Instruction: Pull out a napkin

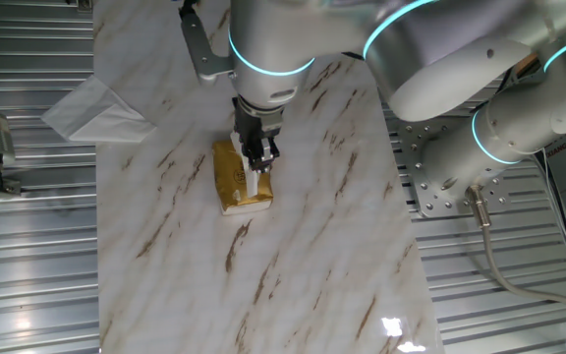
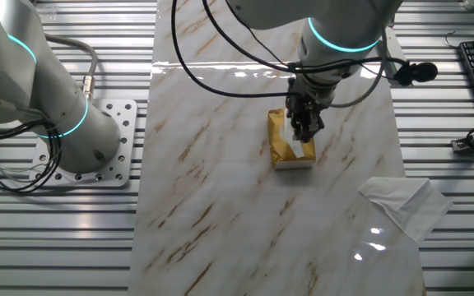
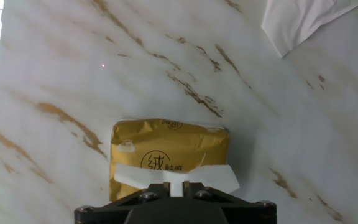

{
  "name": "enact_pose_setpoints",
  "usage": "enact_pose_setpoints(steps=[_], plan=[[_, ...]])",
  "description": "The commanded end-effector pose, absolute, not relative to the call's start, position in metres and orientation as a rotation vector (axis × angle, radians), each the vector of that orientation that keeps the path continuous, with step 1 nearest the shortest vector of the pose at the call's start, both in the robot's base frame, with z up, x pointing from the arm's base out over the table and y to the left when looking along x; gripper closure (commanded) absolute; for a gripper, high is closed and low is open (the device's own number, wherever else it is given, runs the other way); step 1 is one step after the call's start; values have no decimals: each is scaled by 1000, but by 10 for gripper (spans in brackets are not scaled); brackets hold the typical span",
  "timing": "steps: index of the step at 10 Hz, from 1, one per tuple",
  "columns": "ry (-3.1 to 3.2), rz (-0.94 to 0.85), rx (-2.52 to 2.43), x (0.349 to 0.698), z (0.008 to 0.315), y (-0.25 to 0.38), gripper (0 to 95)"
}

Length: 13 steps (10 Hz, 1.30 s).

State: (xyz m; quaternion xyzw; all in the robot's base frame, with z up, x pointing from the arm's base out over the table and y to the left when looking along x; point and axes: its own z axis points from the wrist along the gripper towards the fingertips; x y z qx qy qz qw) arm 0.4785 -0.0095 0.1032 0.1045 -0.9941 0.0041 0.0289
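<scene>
Because the napkin (image 1: 254,183) is thin, soft paper, it should weigh almost nothing, crumple under any pinch and tear if tugged sideways; my judgement is that the best hold is on the middle of the free strip showing at the packet's opening, drawn straight up and away. In one fixed view the end effector (image 1: 257,165) stands upright over the yellow-gold packet (image 1: 239,179) on the marble counter (image 1: 312,246), its tips down at a small white sliver on the packet's top. The fingers look close together there, though whether they pinch the paper I cannot tell from this side. A larger white paper (image 1: 91,106) lies well apart at the counter's edge.

In the other fixed view the end effector (image 2: 304,136) again sits on the packet (image 2: 285,145), with white showing just below the tips at (image 2: 303,153) as the napkin.

In the hand view the napkin (image 3: 213,176) is a flat white band lying across the packet's (image 3: 166,146) near half, slightly ragged at its ends. The end effector (image 3: 178,185) has its two tips nearly together with only a slim gap, meeting the band's near edge at the middle; a firm grip is likely but not certain.
</scene>
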Motion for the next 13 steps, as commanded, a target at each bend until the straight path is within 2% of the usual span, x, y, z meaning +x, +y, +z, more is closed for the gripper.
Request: enact_pose_setpoints(steps=[1, 8, 9, 13], plan=[[-3075, 16, 351, 478, 104, -9, 0], [-3095, 0, 464, 477, 100, -9, 0], [-3085, -25, 518, 477, 100, -9, 190], [-3006, -87, 910, 476, 101, -8, 190]])
